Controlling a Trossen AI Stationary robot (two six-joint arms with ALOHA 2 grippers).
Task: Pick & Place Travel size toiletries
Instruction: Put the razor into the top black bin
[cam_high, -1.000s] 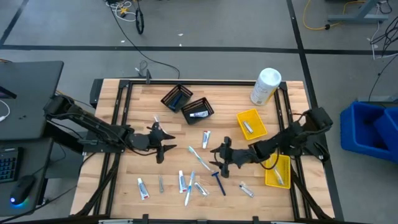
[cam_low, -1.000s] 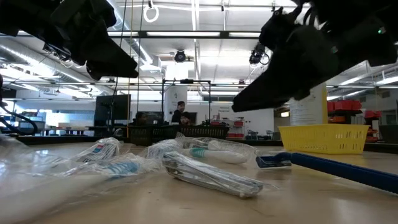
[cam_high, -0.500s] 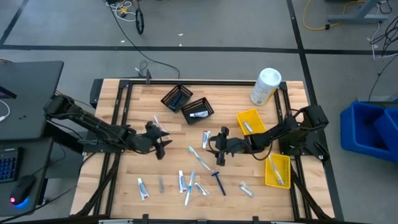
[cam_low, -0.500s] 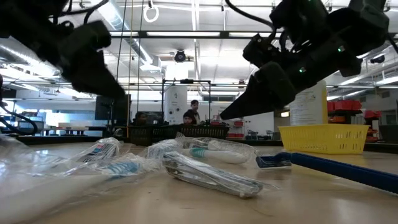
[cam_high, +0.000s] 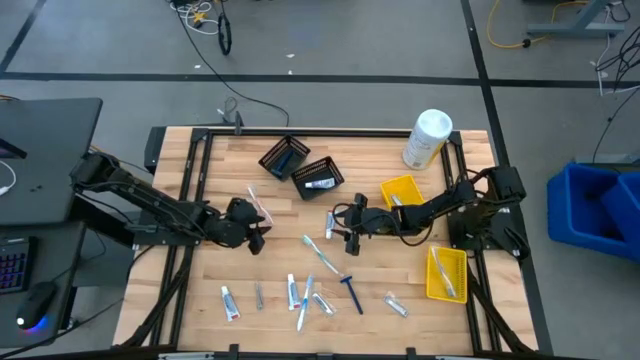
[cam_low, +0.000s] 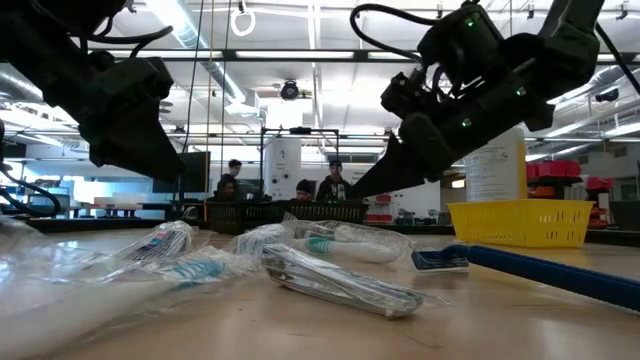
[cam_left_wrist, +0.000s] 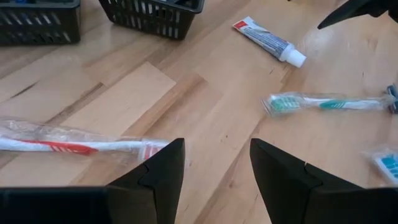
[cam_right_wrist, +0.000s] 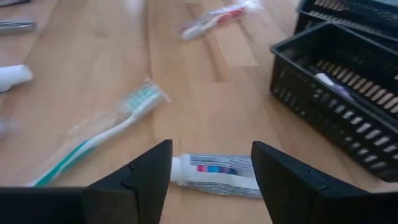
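The left claw (cam_high: 258, 222) sits over the left-centre of the wooden surface (cam_high: 225, 265), its fingers spread and holding nothing. In its wrist view the two dark fingers (cam_left_wrist: 163, 171) stand apart above bare wood, and a wrapped red-and-white toothbrush (cam_left_wrist: 74, 145) lies just beside them, with its tip next to one finger.

Behind the middle of the surface stand two black mesh baskets (cam_high: 300, 168), side by side.

Toward the front edge, a loose group of toiletries (cam_high: 300, 295) lies flat: small toothpaste tubes, thin toothbrushes and a dark blue razor (cam_high: 351, 293). A green-and-white toothbrush (cam_high: 320, 255) in clear wrap lies between this group and the right claw.

The right claw (cam_high: 345, 228) reaches in from the right, low over the centre of the surface. Its fingers (cam_right_wrist: 140, 177) are spread and grip nothing. In its wrist view, a white toothpaste tube (cam_right_wrist: 214, 174) with red and blue marks lies flat on the wood directly in the gap between them; contact cannot be determined.

To the right, a yellow bin (cam_high: 404, 199) stands near the right arm, a second yellow bin (cam_high: 446, 274) sits by the right front edge, and a white canister (cam_high: 427, 138) stands at the back right corner.
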